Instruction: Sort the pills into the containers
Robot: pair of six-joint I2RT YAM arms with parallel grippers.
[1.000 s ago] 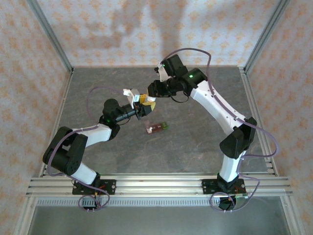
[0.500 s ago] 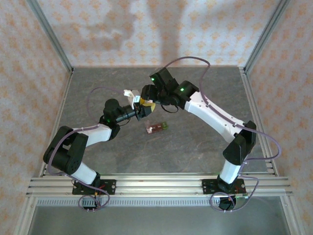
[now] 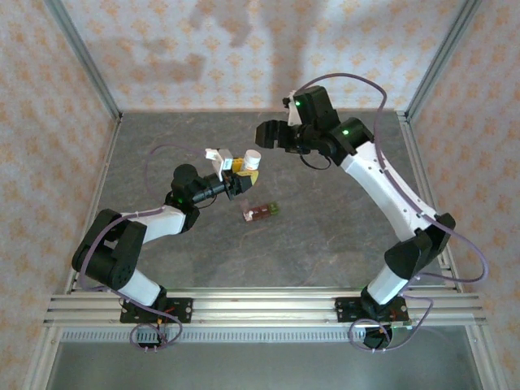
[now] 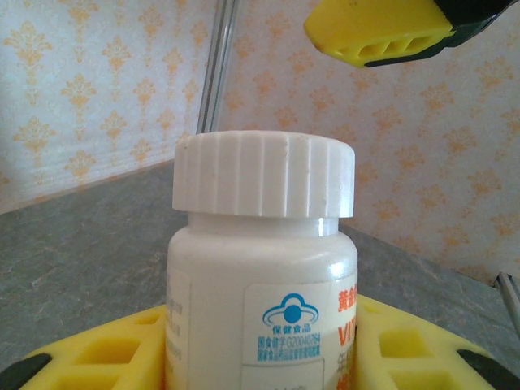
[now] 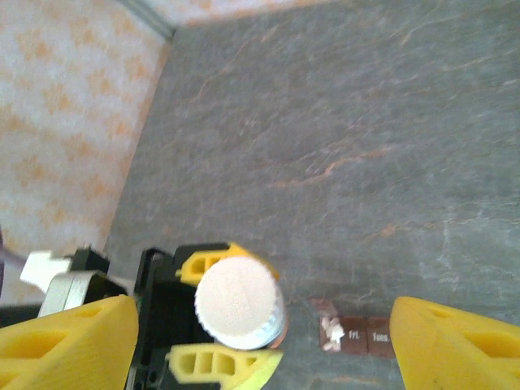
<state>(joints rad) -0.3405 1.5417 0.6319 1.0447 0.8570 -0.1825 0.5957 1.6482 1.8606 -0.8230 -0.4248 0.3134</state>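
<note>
1. The bottle (image 3: 249, 161) is being gripped upright by the left claw (image 3: 240, 174). The jaws are pressed in on its lower body, and it's probably being held off the surface (image 3: 325, 244).
2. The cap (image 4: 264, 175) is still on, so no pills are being poured or picked out yet.
3. The right claw (image 3: 266, 134) is being held wide open with nothing in it, up behind the bottle and apart from the cap. In the left wrist view, one yellow finger (image 4: 378, 32) of it is hanging above the cap without touching.
4. The containers (image 3: 262, 212) are lying on the surface just beside the bottle, on the side toward the arm bases. They aren't being touched by either claw.
5. A few pale bits (image 5: 330, 330) are showing at one end of the strip in the right wrist view. Pills or just a label, can't be told tbh.
6. Progress is being judged as early. The bottle is grabbed and presented, but uncapping, getting pills out and dropping them into compartments are all left to be done.
</note>
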